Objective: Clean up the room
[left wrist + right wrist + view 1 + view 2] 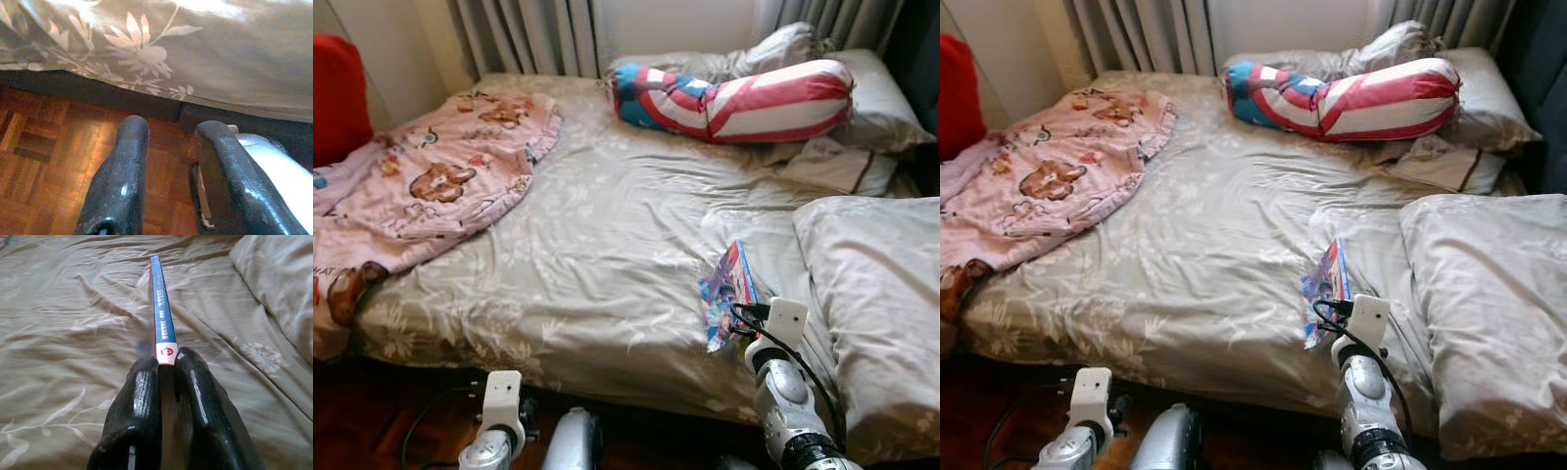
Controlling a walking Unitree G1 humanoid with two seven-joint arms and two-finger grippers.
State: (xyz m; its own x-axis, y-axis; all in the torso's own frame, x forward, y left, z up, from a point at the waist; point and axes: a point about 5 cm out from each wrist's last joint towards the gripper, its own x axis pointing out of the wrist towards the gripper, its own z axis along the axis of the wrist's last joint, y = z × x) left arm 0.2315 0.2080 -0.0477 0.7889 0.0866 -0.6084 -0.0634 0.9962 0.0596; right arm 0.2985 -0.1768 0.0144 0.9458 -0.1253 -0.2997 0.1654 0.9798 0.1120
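**A:** Item one?

**B:** One thin book [161, 308] with a blue spine and a glossy, colourful cover — clamped at its lower end between the two black fingers [137, 416] of the right gripper [166, 364], edge-on to the wrist camera. From the head view the book [726, 292] stands over the near right part of the bed, just beside a large pillow.

**A:** And the other gripper?

**B:** Left gripper [168, 142] — fingers parted, nothing between them, low beside the bed's edge over a parquet floor [44, 161] of small wooden blocks.

**A:** Bedding?

**B:** One grey-beige sheet [597, 245], creased, printed with pale leaf sprays. One pink blanket [431, 186] with bear figures, rumpled at the left and hanging off the edge. One bolster [734, 98], cylindrical, striped red and white with blue at one end, at the head. Grey pillows: one large [876, 304] at near right, at least one more [876, 98] behind the bolster.

**A:** Beyond?

**B:** Pleated grey curtains [529, 34].
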